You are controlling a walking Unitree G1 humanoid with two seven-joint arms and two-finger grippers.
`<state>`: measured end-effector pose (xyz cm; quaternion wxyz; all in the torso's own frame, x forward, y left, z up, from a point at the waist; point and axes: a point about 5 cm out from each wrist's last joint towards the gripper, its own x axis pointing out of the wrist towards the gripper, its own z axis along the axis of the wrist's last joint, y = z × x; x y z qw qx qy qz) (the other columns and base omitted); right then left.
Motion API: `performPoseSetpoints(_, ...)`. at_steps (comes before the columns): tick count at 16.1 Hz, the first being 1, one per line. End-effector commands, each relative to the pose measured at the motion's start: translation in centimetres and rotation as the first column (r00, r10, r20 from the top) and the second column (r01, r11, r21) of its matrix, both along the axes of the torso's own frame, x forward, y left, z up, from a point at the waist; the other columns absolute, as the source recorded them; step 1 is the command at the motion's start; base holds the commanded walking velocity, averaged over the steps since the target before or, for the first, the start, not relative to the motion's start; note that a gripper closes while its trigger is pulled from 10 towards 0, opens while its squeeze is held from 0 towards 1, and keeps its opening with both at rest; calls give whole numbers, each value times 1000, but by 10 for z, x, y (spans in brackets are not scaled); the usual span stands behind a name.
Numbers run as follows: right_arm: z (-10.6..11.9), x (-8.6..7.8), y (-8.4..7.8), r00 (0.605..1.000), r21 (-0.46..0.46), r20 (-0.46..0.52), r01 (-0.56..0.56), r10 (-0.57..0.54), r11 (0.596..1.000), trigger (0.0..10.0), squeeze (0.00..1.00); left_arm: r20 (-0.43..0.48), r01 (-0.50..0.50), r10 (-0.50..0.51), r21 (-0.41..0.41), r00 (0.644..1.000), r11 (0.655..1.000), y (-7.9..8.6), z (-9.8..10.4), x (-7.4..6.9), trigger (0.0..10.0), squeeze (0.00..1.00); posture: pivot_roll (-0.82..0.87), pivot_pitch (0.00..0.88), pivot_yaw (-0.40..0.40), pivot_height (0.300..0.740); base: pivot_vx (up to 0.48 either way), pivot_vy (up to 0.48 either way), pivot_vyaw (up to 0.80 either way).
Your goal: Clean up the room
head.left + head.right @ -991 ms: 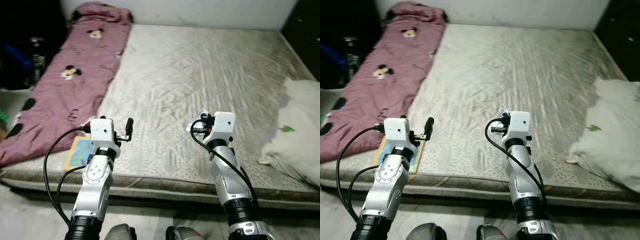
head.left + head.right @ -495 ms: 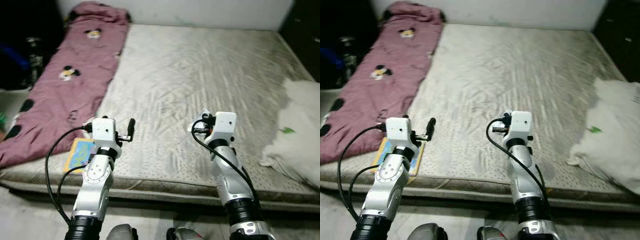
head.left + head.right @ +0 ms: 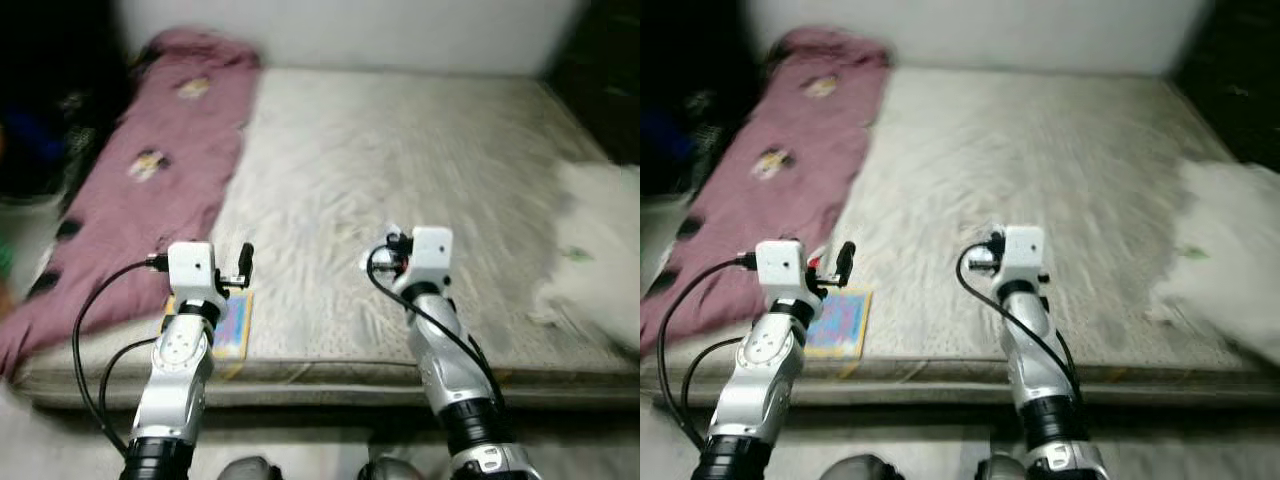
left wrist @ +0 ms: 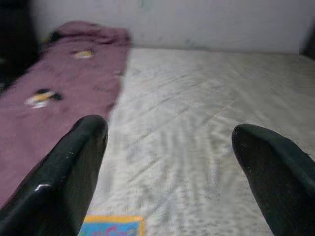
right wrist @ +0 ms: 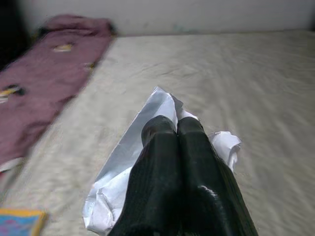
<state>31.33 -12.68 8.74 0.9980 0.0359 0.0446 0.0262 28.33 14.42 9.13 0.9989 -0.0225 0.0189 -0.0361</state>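
While the right gripper (image 5: 176,129) pinches the wrapper (image 5: 129,167), light and crinkly, the left gripper (image 4: 170,142) gapes toward 12 o'clock.

Bare grey-beige mattress (image 3: 400,170) fills most of the scene, set against a plain white wall (image 3: 340,30). Maroon cartoon-print blanket (image 3: 150,170) lies along its left edge. White bedding (image 3: 600,250) is heaped at right. Both far corners dark. Pale floor (image 3: 40,440) below. Frames motion-blurred.

Glossy black fingers (image 5: 184,162) pinch crinkled white plastic wrapper (image 5: 128,162) above the matt, woven-looking mattress (image 3: 400,150).
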Motion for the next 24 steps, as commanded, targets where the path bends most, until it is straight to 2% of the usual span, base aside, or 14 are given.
performPoseSetpoints(1,-1,0,-8,1000,-10,-10,25,-25,1000,10000,0,2,16,-16,-4,1000,1000,-7,2,2,10000,0,62,46,-2,740,0,480,-538)
performPoseSetpoints(3,-1,0,-7,1000,-14,-10,19,-19,1000,10000,0,17,10,-10,-6,1000,1000,-7,4,2,10000,0,62,46,-2,740,0,480,0)
performPoseSetpoints(4,-1,0,-7,1000,-14,-10,18,-18,1000,10000,0,31,1,-1,14,1000,1000,-6,6,2,10000,0,62,50,-3,740,0,0,0)
performPoseSetpoints(9,-2,0,-6,1000,-15,-14,14,-14,1000,10000,0,18,-3,3,-16,1000,1000,-6,5,2,10000,0,62,58,-5,740,0,60,0)
performPoseSetpoints(24,4,2,4,999,6,19,-38,38,999,10000,0,-22,-28,27,-24,999,999,-5,4,6,10000,0,66,61,-4,740,0,480,0)
